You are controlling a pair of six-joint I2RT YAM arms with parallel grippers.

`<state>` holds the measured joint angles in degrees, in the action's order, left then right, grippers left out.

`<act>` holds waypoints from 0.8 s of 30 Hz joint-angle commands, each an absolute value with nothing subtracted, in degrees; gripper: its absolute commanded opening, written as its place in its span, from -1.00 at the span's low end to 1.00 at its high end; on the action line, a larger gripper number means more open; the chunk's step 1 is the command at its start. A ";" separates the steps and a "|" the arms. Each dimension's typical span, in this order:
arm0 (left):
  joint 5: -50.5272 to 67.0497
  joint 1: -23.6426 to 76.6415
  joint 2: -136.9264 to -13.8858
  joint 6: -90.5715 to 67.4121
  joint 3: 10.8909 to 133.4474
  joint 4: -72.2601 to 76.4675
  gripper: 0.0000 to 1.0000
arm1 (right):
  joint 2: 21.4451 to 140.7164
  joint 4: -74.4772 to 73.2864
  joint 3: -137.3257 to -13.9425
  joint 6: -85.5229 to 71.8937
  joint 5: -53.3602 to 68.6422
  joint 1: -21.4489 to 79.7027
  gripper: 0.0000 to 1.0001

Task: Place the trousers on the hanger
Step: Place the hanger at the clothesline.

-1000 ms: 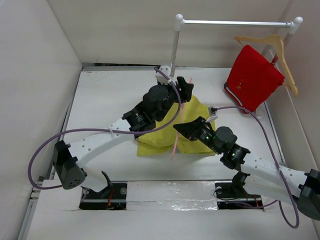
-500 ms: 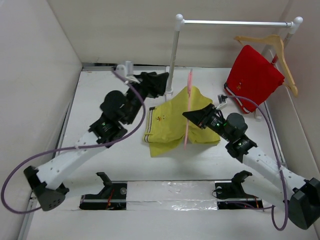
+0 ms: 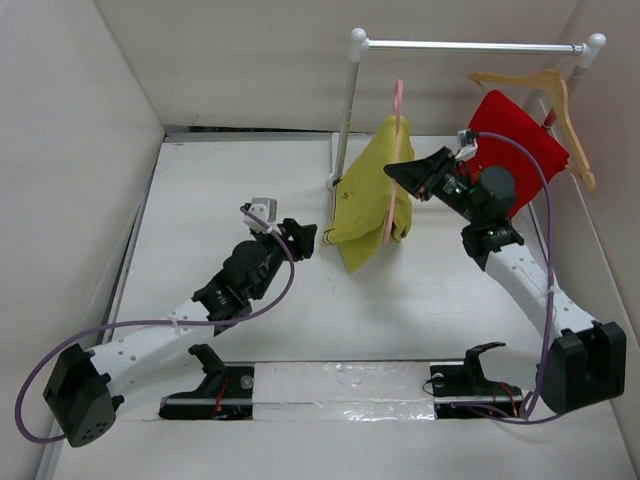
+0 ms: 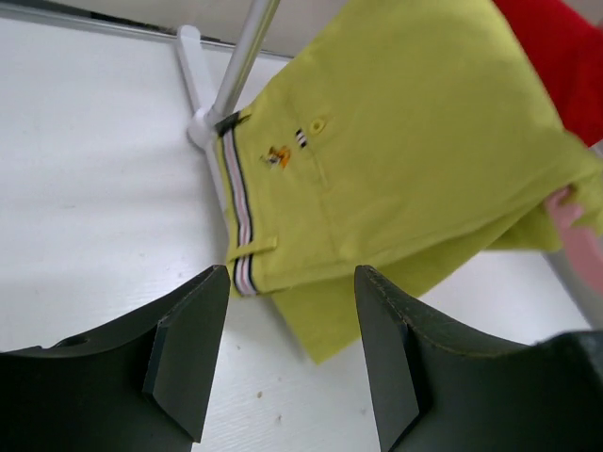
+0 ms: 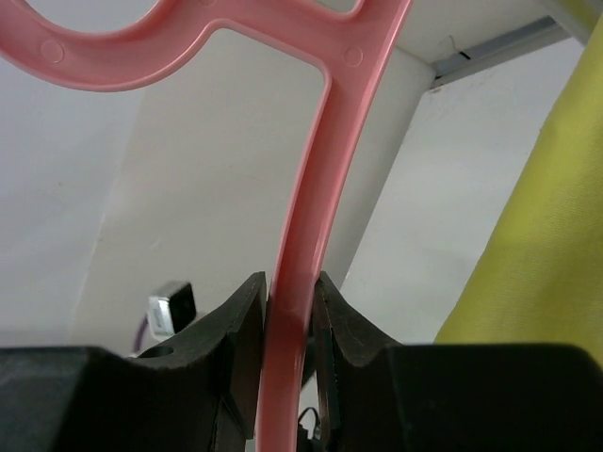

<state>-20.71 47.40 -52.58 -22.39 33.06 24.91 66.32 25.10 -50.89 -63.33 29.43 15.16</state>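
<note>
The yellow-green trousers (image 3: 368, 200) hang folded over the pink hanger (image 3: 393, 160), lifted off the table beside the rack's left post. In the left wrist view the trousers (image 4: 396, 160) show their striped waistband. My right gripper (image 3: 397, 172) is shut on the hanger; in the right wrist view its fingers (image 5: 243, 315) pinch the hanger's arm (image 5: 301, 273), with the trousers (image 5: 542, 254) at the right. My left gripper (image 3: 305, 238) is open and empty, well above the table, left of and below the trousers; the left wrist view shows its fingers (image 4: 188, 348) apart.
A white clothes rail (image 3: 470, 45) on posts stands at the back. A red garment (image 3: 508, 155) hangs on a light wooden hanger (image 3: 550, 90) at its right end. The rail's left post base (image 4: 203, 122) stands beside the trousers. White walls enclose the table.
My right gripper has lifted the hanger with the trousers up and back toward the rail. My left arm has let go of the cloth and drawn back toward the near left.
</note>
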 commanded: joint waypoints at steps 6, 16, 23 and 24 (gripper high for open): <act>-26.54 46.59 -45.01 -18.10 25.42 35.50 0.05 | 75.31 43.16 -65.19 -66.80 37.53 9.32 -1.00; -22.33 46.58 -42.98 -18.72 23.82 35.60 0.05 | 83.40 43.50 -73.21 -66.35 38.14 5.45 -1.00; -21.36 46.58 -44.30 -18.81 24.26 35.33 0.05 | 86.74 46.05 -76.29 -69.60 38.76 3.08 -1.00; -21.44 46.58 -44.30 -18.81 24.08 35.59 0.05 | 87.36 46.84 -76.99 -70.04 38.93 3.08 -1.00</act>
